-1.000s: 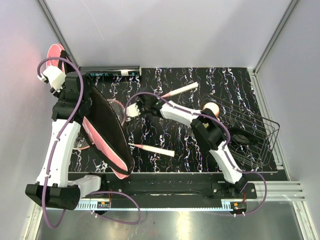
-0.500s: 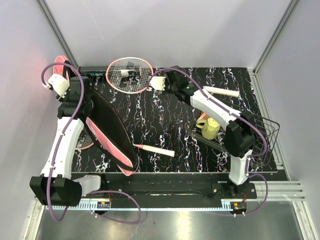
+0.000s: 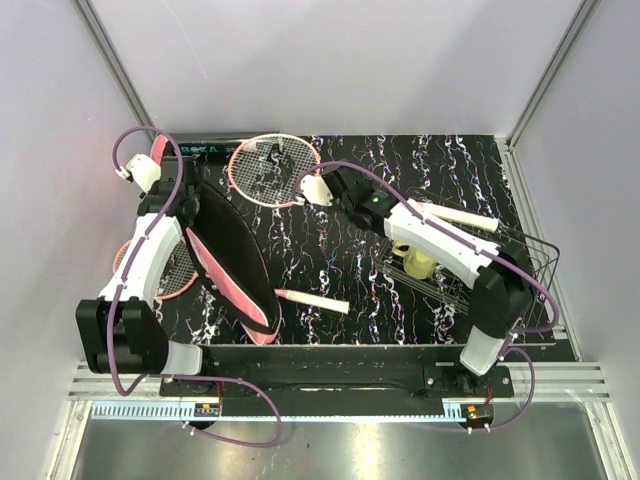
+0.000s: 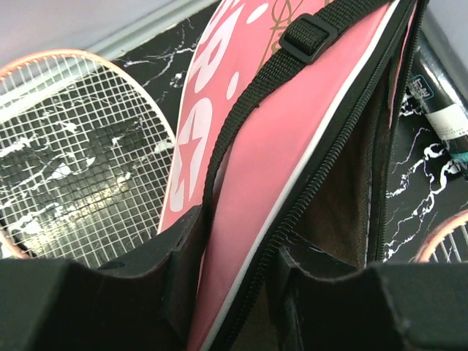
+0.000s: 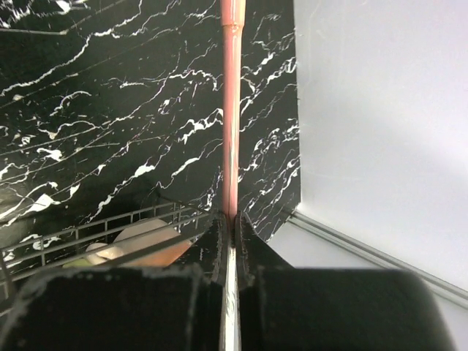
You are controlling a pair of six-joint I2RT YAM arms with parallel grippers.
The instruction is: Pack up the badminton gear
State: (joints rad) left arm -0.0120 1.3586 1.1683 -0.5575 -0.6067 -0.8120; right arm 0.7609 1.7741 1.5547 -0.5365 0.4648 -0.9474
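Racquet [image 3: 275,170] shifted right, pinched shaft [image 5: 231,110] wrist-view only

Racquet [image 3: 275,170] has been lifted from beside the racquet cover [image 3: 230,250] and carried by the right gripper [image 3: 330,185] to the far edge, head now overlapping the black tube [image 3: 205,150], handle swung towards the wire basket [image 3: 520,270]. Cover's far end has been drawn in from the left wall to the mat's [image 3: 400,160] corner; more of the second racquet [image 3: 150,268] is exposed

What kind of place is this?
Probably a robotics lab test cell: plain white walls box in a black marbled table, with the left arm and right arm bolted to a rail at its near edge.
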